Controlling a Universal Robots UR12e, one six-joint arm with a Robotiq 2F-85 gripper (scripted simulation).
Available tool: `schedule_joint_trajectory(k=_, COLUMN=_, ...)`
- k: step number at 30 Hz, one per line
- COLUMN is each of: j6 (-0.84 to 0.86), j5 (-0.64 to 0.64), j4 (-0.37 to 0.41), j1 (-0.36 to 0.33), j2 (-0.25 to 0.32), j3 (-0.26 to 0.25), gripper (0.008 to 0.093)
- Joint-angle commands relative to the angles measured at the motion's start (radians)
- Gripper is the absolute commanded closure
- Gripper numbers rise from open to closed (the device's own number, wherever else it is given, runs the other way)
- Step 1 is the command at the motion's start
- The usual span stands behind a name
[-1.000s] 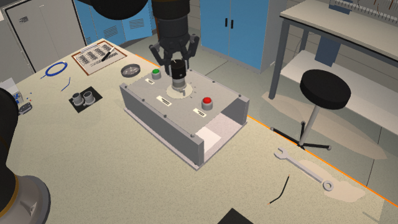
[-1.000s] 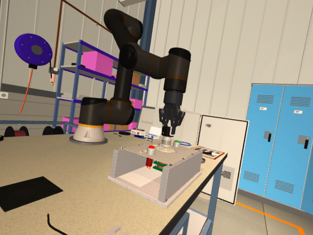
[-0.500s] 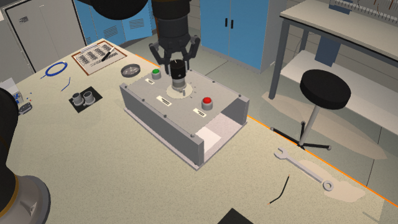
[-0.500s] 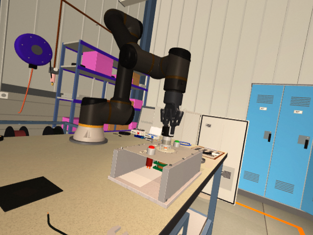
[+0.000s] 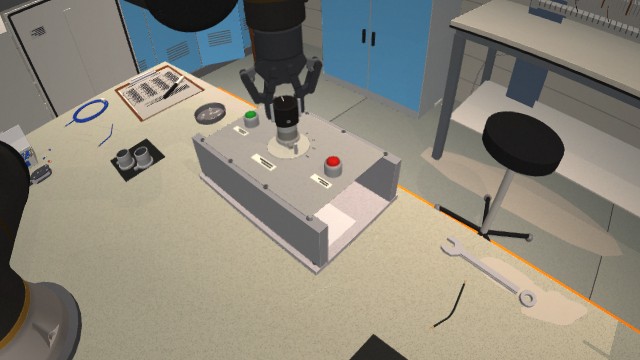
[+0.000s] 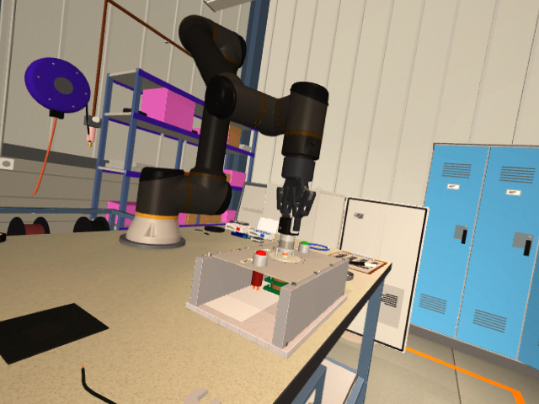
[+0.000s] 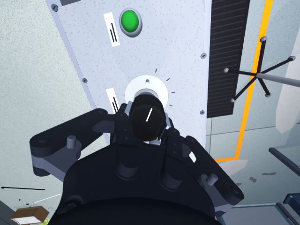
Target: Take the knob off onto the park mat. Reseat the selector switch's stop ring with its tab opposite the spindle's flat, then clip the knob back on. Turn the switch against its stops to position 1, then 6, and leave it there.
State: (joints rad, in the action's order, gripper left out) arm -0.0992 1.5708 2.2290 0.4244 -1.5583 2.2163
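My gripper [image 5: 285, 112] [image 6: 289, 225] [image 7: 145, 121] points straight down over the grey switch box [image 5: 295, 180] [image 6: 270, 289]. The black knob [image 5: 285, 113] [image 6: 286, 226] [image 7: 146, 116], marked with a white pointer line, is gripped by its sides. It stands on the selector switch's grey spindle [image 5: 287, 135] [image 6: 285, 242]. The pale stop ring [image 5: 292, 147] [image 7: 146, 90] lies flat around the spindle's foot, with a small tab [image 7: 147, 81] toward the green button [image 5: 250, 117] [image 7: 130, 21]. Tick marks [image 7: 168, 88] fan round one side of the ring. The black park mat [image 6: 43, 330] lies on the table's near side.
A round black stool [image 5: 520, 150] stands on the floor past the table's orange edge. A red button [image 5: 333, 165] sits on the box lid. A spanner [image 5: 487, 270], a black cable [image 5: 450, 310], two sockets on a small mat [image 5: 135, 158], a dial [image 5: 210, 113] and a clipboard [image 5: 157, 91] lie about.
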Motion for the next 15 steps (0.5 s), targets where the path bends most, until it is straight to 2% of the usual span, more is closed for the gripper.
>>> schedule_joint_trajectory(k=1, j6=0.0, j5=0.0, j4=0.0, j1=0.0, j2=0.0, j3=-0.001, gripper=0.0934)
schedule_joint_trajectory(k=3, j6=0.0, j5=0.0, j4=0.0, j1=0.0, j2=0.0, j3=-0.001, gripper=0.0924)
schedule_joint_trajectory(k=15, j6=0.0, j5=0.0, j4=0.0, j1=0.0, j2=0.0, j3=-0.001, gripper=0.0684)
